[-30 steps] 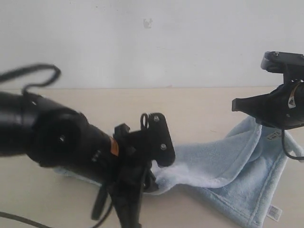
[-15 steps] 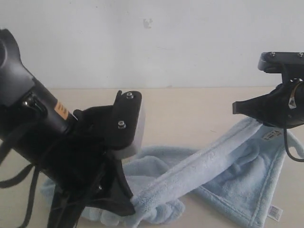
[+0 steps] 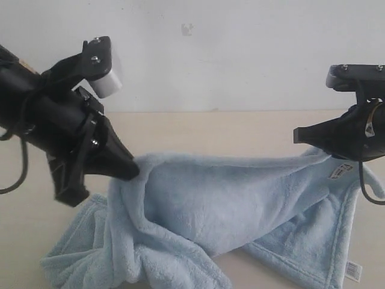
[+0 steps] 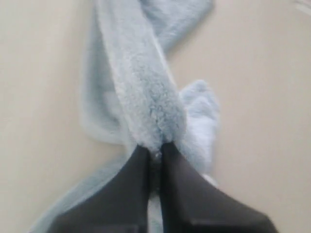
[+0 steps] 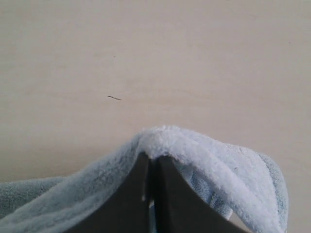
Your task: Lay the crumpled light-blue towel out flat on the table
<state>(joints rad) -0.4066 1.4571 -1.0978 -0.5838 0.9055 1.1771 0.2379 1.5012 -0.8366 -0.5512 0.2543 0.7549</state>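
Note:
The light-blue fluffy towel [image 3: 228, 198] hangs stretched between my two grippers above the beige table [image 3: 198, 132], its lower part sagging in folds onto the surface. My left gripper [image 3: 133, 168] is shut on the towel's left edge [image 4: 146, 97]; in the left wrist view the jaws [image 4: 154, 151] pinch a bunched ridge of fleece. My right gripper [image 3: 301, 135] is shut on the towel's right edge near a white tag [image 3: 340, 171]; the right wrist view shows its jaws [image 5: 151, 160] closed with the towel [image 5: 204, 150] draped over them. A second tag [image 3: 352, 271] sits at the lower right corner.
A grey-white wall [image 3: 210, 54] rises behind the table's far edge. Bare table surface lies behind the towel and to the left front [image 3: 24, 229]. The left arm's black body [image 3: 48, 120] hangs over the left side of the table.
My left gripper has risen and pulled leftward with the towel edge, drawing the cloth from a narrow twisted band into a wide sheet. The right gripper has stayed in place.

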